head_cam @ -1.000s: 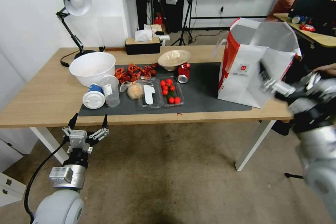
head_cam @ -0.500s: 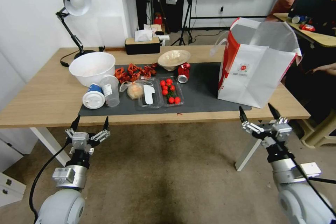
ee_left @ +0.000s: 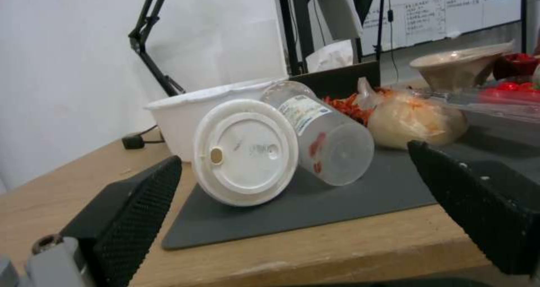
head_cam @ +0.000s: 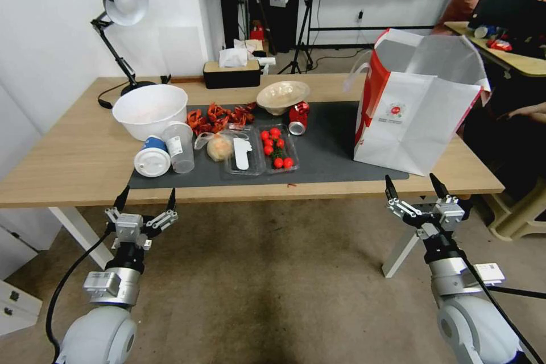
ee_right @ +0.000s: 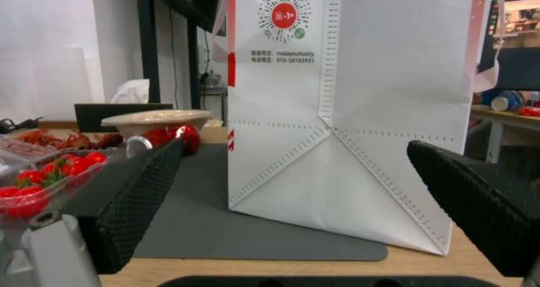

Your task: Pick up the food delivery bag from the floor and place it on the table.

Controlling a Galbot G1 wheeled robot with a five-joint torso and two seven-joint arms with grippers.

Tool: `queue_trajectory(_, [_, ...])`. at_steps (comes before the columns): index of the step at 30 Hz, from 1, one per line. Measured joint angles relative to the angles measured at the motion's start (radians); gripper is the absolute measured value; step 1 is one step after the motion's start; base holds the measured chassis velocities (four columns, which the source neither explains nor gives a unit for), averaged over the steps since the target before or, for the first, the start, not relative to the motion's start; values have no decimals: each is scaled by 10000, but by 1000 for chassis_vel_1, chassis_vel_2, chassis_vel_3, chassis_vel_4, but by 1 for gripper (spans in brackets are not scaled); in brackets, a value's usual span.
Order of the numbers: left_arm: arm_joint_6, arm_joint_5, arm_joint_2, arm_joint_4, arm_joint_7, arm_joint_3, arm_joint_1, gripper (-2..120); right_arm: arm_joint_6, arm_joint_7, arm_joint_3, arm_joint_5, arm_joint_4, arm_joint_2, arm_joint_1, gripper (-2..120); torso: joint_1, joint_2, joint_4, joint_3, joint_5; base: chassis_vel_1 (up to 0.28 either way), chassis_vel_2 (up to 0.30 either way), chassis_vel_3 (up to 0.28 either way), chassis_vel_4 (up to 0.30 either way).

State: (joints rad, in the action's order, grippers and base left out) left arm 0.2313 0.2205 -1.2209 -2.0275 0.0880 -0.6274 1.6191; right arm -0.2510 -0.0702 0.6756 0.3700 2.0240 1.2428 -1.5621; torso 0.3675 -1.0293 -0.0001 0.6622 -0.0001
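The food delivery bag (head_cam: 418,105) stands upright on the right end of the table (head_cam: 79,148), partly on the dark grey mat (head_cam: 330,151). It is white with red sides, silver lining and a round red logo (ee_right: 284,14). My right gripper (head_cam: 414,186) hovers open just below the table's front edge, in front of the bag (ee_right: 349,109) and apart from it. Over at the left, my left gripper (head_cam: 145,199) is open in front of the table's edge, facing a tipped cup with a white lid (ee_left: 244,152). The floor (head_cam: 273,278) lies brownish-grey under both arms.
A white bowl stands on the wood at the mat's left edge; on the mat lie two tipped cups (head_cam: 165,153), red crayfish shells (head_cam: 219,115), trays with tomatoes (head_cam: 276,148), a beige bowl (head_cam: 282,95) and a red can (head_cam: 297,118). A desk lamp (head_cam: 119,5) and tissue box (head_cam: 232,71) stand behind. White table legs (head_cam: 409,239) flank my arms.
My right arm has drawn back from the bag's side and dropped below the table's front edge, gripper open. The bag stays standing on the table. The left arm has barely moved.
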Motion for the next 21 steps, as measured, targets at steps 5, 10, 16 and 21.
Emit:
queue_trajectory(5, [-2, 0, 0, 0, 0, 0, 1, 100, 0, 4, 1, 16, 3, -8, 3, 100, 0, 0, 0, 0, 0, 0, 0, 0, 0])
queue_trajectory(10, [-4, -1, 0, 0, 0, -1, 2, 100, 0, 7, 3, 29, 16, -16, 5, 100, 0, 0, 0, 0, 1, 0, 0, 0, 0])
queue_trajectory(16, [-10, -6, 0, 0, 2, -1, 3, 100, 0, 14, 10, 40, 30, -22, 7, 100, 1, 0, 0, 0, 1, 0, 0, 0, 0])
queue_trajectory(21, [-15, -6, 0, -1, 4, -1, 3, 100, 1, 16, 15, 45, 35, -26, 6, 100, 0, 0, 0, -1, 0, 0, 0, 0, 0])
